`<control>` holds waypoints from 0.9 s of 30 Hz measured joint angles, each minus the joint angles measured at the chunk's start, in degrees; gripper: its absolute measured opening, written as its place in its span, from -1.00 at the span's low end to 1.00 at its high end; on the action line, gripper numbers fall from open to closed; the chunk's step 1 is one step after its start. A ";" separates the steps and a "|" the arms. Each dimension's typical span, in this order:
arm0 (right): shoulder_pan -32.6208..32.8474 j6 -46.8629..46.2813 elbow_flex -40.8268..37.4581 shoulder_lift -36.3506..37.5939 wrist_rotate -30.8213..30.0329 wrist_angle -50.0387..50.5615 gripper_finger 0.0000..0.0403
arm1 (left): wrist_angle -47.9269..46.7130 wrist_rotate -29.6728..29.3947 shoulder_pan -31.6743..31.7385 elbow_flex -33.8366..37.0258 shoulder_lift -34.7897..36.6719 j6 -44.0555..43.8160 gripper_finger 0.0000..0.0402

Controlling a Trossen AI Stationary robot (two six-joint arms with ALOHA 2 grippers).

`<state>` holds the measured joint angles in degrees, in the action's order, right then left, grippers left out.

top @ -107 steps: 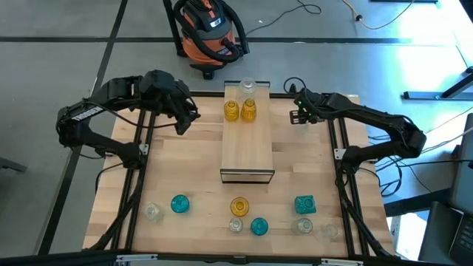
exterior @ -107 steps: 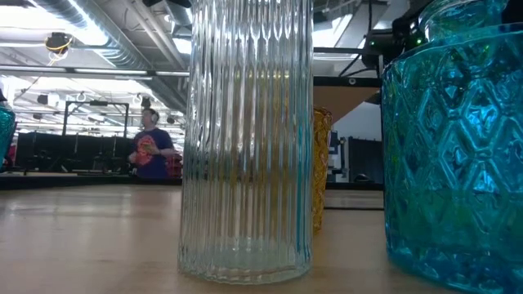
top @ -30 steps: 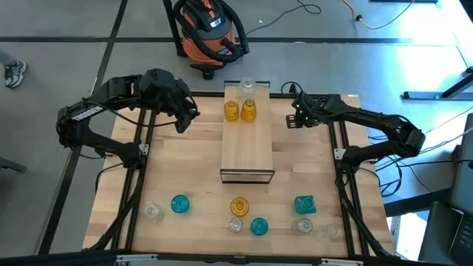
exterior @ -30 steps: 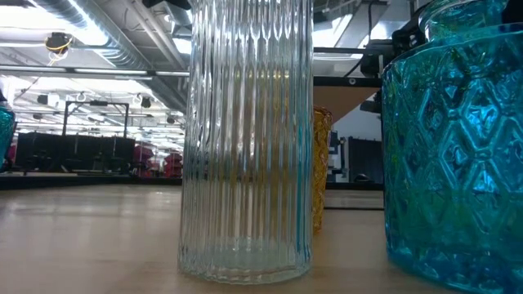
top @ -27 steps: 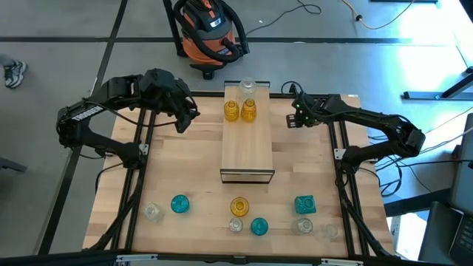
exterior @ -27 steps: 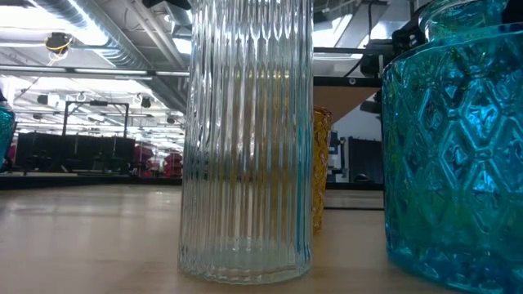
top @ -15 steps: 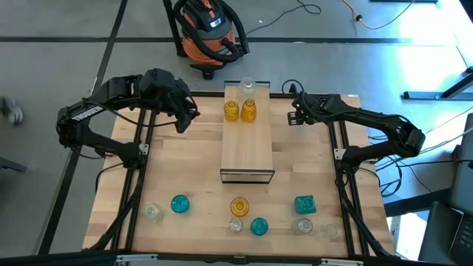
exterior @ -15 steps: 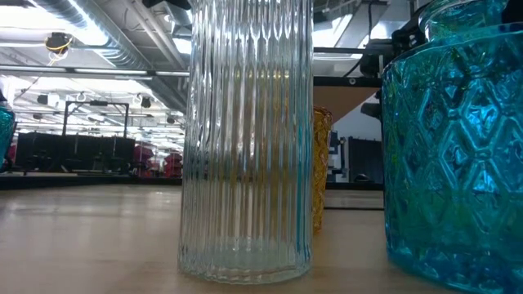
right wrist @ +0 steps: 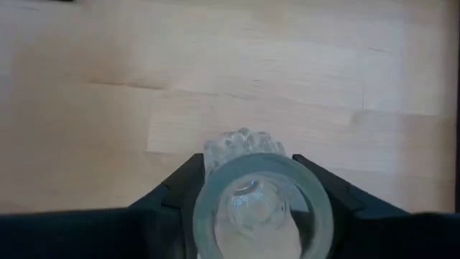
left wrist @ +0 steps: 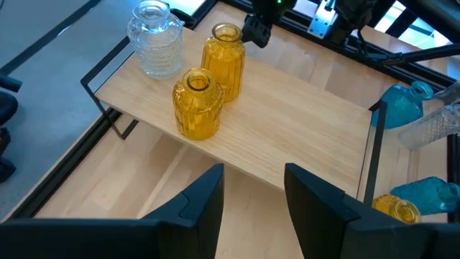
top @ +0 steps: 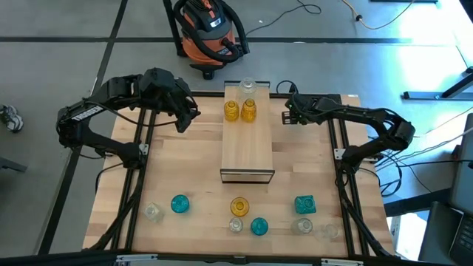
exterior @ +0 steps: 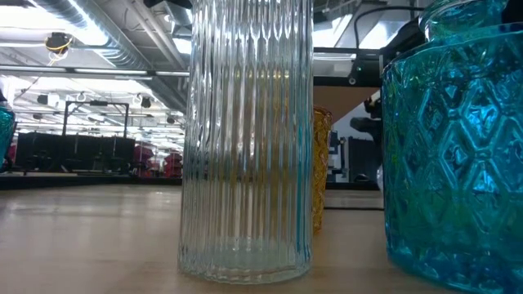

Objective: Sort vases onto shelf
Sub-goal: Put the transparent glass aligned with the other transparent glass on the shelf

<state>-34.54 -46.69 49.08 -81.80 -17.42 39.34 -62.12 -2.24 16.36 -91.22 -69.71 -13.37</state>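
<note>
One clear, knobbly-textured glass vase (right wrist: 253, 201), apparently round-mouthed, sits clamped in the right pincer (right wrist: 251, 188); left pincer (left wrist: 253, 203) gapes empty.

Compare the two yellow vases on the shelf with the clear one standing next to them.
The two yellow vases are amber; the clear vase is colourless. The yellow vases stand side by side, while the clear vase stands alone at the shelf's far end. All three are upright, ribbed, and untouched by either hand.

Two amber vases (top: 240, 111) and a clear one (top: 247, 88) stand upright at the far end of the light-wood shelf (top: 247, 151). Teal, amber and clear vases (top: 259, 226) stand along the desk's near edge. Another clear vase (right wrist: 251, 205) sits between the right hand's fingers.
</note>
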 joint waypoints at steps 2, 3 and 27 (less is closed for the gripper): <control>0.00 -0.01 0.01 0.00 -0.17 -0.47 -0.31 | -0.06 0.01 0.00 0.00 0.01 -0.03 -0.31; 0.00 0.01 0.04 0.00 -0.20 -0.55 -0.36 | -0.08 0.02 0.00 0.00 0.02 -0.03 -0.31; 0.07 19.11 36.79 -0.71 -4.03 18.16 -0.40 | -0.10 -1.34 0.02 0.00 0.00 0.42 -0.31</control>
<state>-34.48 -27.57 85.86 -82.51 -21.46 57.49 -62.21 -3.58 16.38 -91.22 -69.71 -12.95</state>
